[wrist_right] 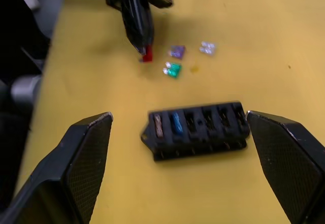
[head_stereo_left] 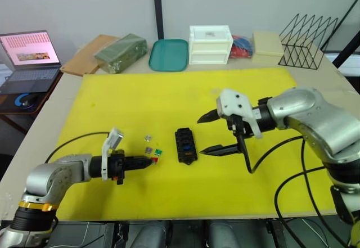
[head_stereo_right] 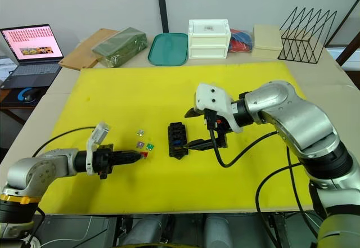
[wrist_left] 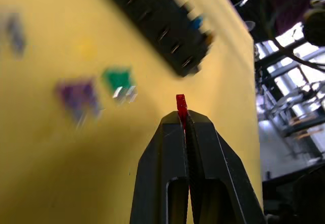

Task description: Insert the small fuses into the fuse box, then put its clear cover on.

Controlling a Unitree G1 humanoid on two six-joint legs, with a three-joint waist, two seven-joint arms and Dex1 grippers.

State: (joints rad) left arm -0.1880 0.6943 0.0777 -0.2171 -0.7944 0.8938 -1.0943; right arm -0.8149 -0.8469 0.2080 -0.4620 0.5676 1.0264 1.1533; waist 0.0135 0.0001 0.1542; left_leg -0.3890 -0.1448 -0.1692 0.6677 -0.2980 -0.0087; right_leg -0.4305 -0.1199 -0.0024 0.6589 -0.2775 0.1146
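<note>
The black fuse box [head_stereo_left: 184, 145] lies mid-mat, with a tan fuse [wrist_right: 158, 125] and a blue fuse [wrist_right: 175, 123] seated at one end of its slots. My left gripper [head_stereo_left: 153, 160] is shut on a red fuse [wrist_left: 181, 103], its tip low over the mat just left of the box. Beside that tip lie a green fuse [head_stereo_left: 158, 151], a purple fuse [head_stereo_left: 148, 148] and a pale one [head_stereo_left: 147, 138]. My right gripper [head_stereo_left: 201, 135] hovers open just right of the box, its fingers spread about as wide as the box is long. The clear cover lies on the mat behind my right gripper, partly hidden by it.
A yellow mat [head_stereo_left: 140, 102] covers the table. At the back stand a teal tray [head_stereo_left: 169, 54], a white drawer box [head_stereo_left: 210, 44], a wire rack [head_stereo_left: 306, 48] and a green packet [head_stereo_left: 121, 51]. A laptop [head_stereo_left: 28, 54] sits far left. Black cables trail from both arms.
</note>
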